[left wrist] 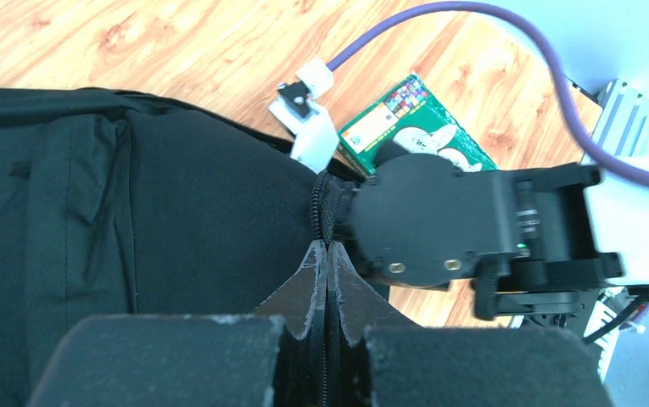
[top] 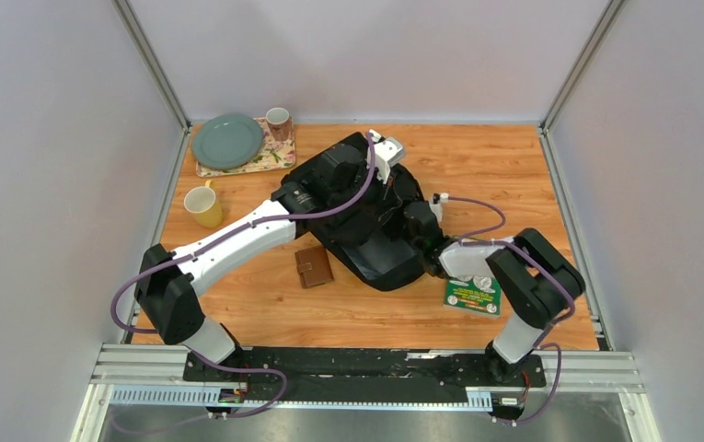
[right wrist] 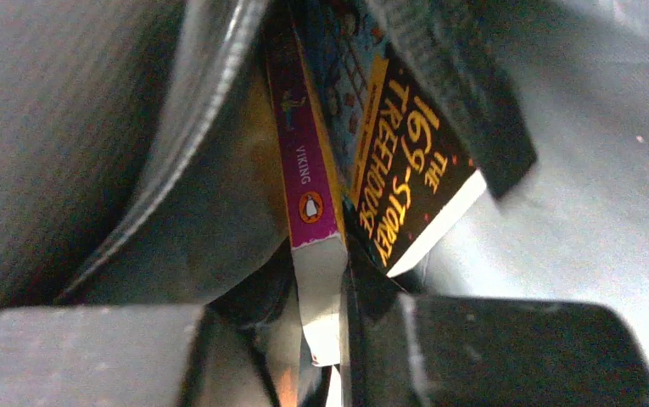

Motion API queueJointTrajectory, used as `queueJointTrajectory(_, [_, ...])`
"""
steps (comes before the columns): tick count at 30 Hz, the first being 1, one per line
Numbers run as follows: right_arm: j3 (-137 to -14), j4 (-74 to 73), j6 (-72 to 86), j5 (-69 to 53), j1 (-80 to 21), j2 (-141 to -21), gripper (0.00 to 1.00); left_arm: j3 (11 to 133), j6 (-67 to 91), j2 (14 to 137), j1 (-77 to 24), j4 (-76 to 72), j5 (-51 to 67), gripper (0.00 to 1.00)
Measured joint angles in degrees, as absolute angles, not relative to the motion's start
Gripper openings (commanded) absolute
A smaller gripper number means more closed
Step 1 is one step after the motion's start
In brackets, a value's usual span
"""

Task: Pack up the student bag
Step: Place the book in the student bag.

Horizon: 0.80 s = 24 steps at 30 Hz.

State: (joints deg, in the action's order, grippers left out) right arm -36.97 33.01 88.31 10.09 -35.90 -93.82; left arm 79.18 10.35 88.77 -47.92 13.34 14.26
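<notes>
In the middle of the table, the student bag holds books. The left gripper has its jaws together at the zip. The right gripper straddles a purple book, grip unclear. The wallet and green packet lie outside.

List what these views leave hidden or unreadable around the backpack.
- Right wrist view: whether the right gripper clamps the purple book; dim, blurred.
- Right wrist view: purple book's title; upper spine dark, blurred.
- Top view: right gripper's fingertips, buried in the student bag.
- Top view: green packet print, too small; right arm covers its upper edge.
- Left wrist view: student bag's inside, covered by its fabric.
</notes>
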Motion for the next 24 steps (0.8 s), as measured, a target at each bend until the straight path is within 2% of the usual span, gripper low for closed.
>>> queueJointTrajectory(1, [-38.09, 33.30, 88.77, 10.26, -35.90, -95.53, 0.24, 78.96, 10.41, 88.77, -47.92, 13.15, 14.35, 0.00])
queueJointTrajectory(2, [-39.22, 34.24, 89.56, 10.37, -35.99, -97.93, 0.32, 78.61, 10.52, 88.77, -47.92, 12.80, 14.41, 0.00])
queueJointTrajectory(6, [-41.98, 35.35, 90.85, 10.41, -36.23, -105.36, 0.47, 77.65, 10.63, 88.77, -47.86, 12.08, 14.41, 0.00])
queueJointTrajectory(12, [-41.50, 36.64, 90.54, 10.55, -36.25, -104.68, 0.77, 75.42, 12.12, 88.16, -46.76, 10.24, 15.73, 0.00])
queueJointTrajectory(24, [-35.31, 21.82, 79.85, 8.47, -35.90, -88.92, 0.82, 71.50, 13.67, 85.56, -44.53, 7.68, 16.78, 0.00])
